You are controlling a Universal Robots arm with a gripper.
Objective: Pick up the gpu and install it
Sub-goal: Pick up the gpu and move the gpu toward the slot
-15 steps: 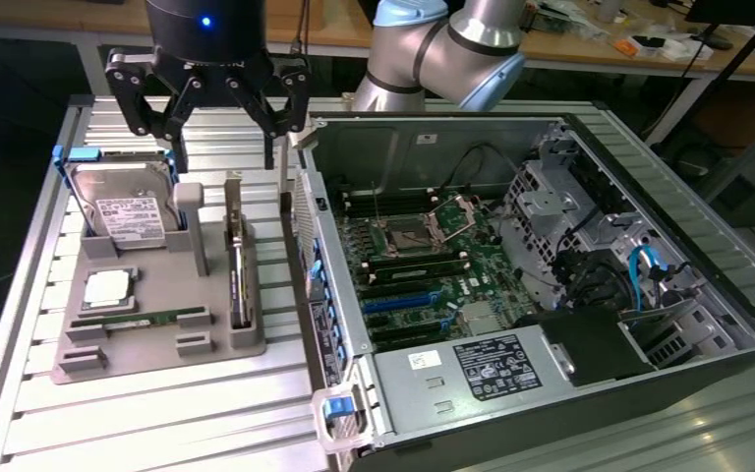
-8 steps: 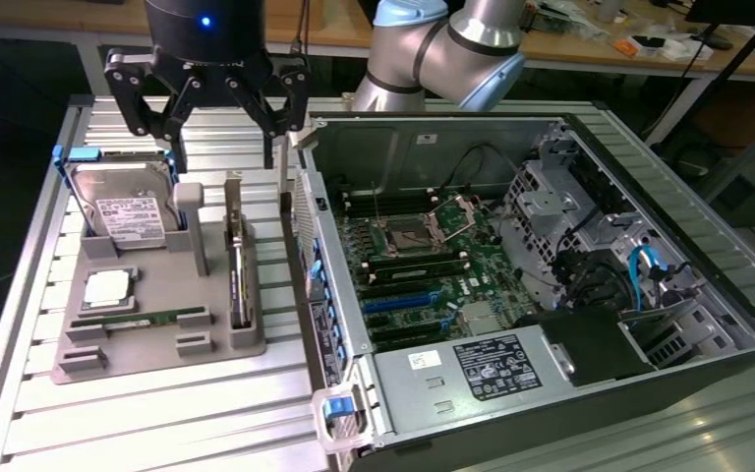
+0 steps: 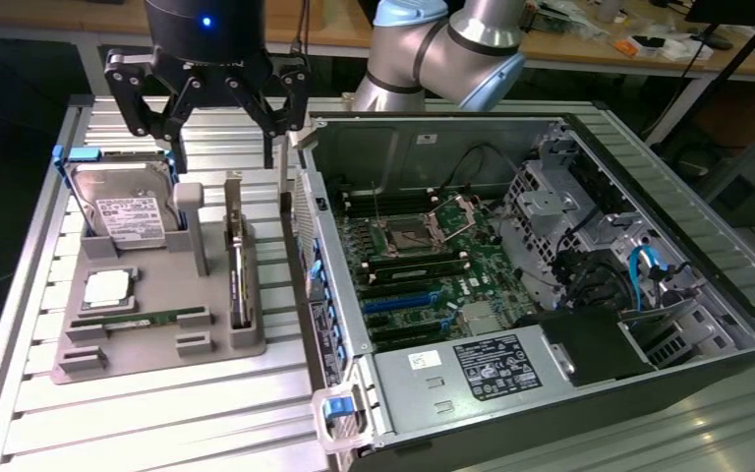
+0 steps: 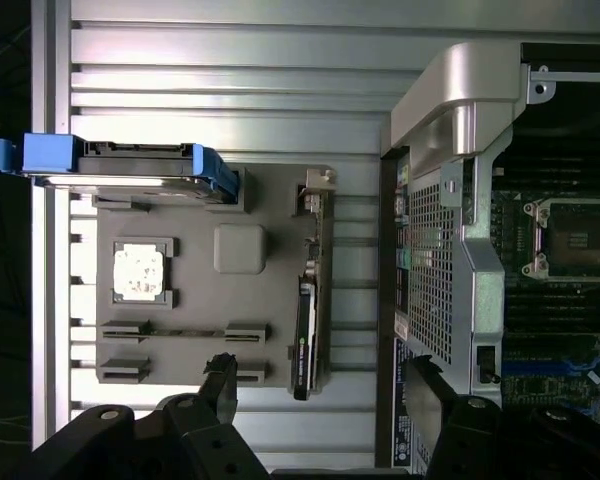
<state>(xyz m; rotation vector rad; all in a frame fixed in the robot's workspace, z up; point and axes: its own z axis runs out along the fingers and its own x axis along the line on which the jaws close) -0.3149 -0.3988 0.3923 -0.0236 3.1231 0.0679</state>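
Note:
The gpu is a thin black card with a silver end bracket. It stands on its edge in a slot at the right side of the grey holder tray. From the wrist view I look down on the gpu's top edge. My gripper hangs above the right side of the tray, well above the card, open and holding nothing. In the wrist view the black fingers stand to either side of the gpu's line, with the gripper not touching it.
The tray also holds a silver hard drive in a blue caddy, a CPU and a green RAM stick. The open PC case lies to the exterior view's right, its motherboard with blue slots exposed. Its rear wall stands next to the tray.

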